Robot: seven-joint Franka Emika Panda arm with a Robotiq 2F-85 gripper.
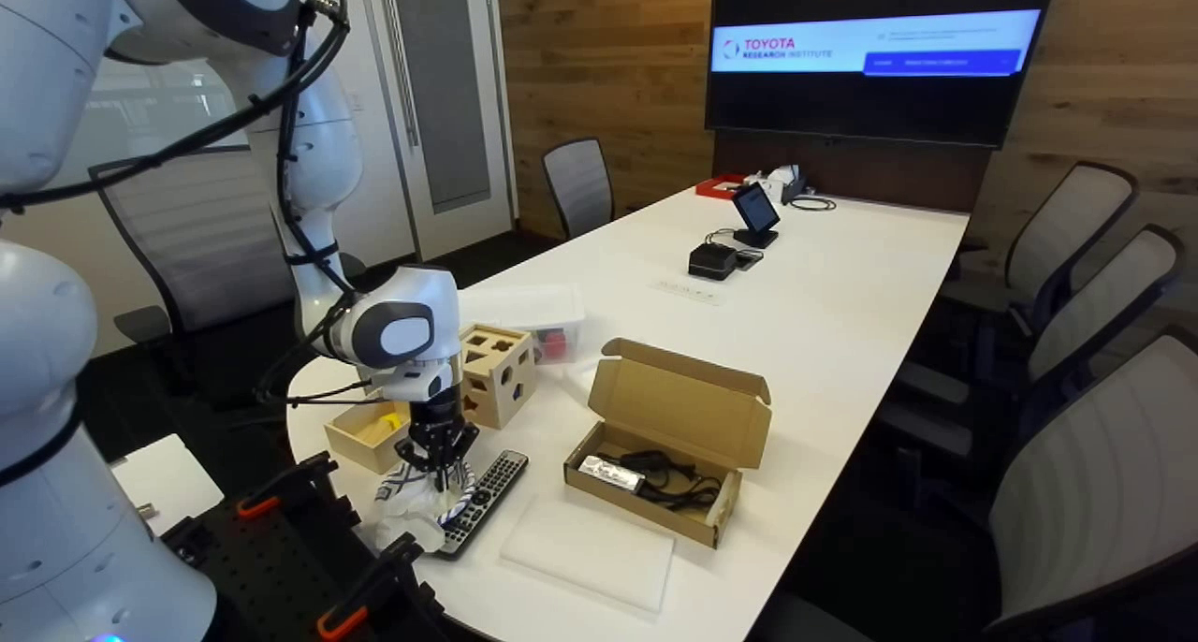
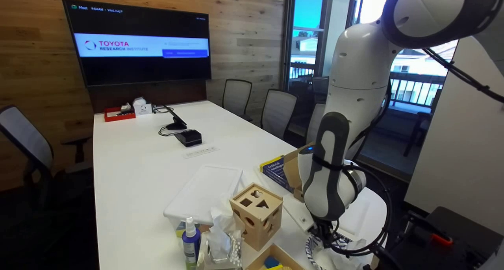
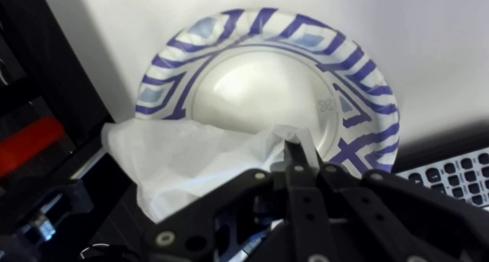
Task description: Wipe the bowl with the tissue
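The claw (image 3: 306, 156) pinches the tissue (image 3: 187, 159) over the bowl (image 3: 259, 84), near the rounded edge of the table (image 1: 824, 314). Wiping looks in hand; next, I'd say, a light sweep round inside.

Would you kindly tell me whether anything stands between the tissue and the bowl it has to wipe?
Nothing visible does: in the wrist view, the gripper holds the tissue over part of the bowl, with no object showing between them. The remote lies to the bowl's lower right, out of the way.
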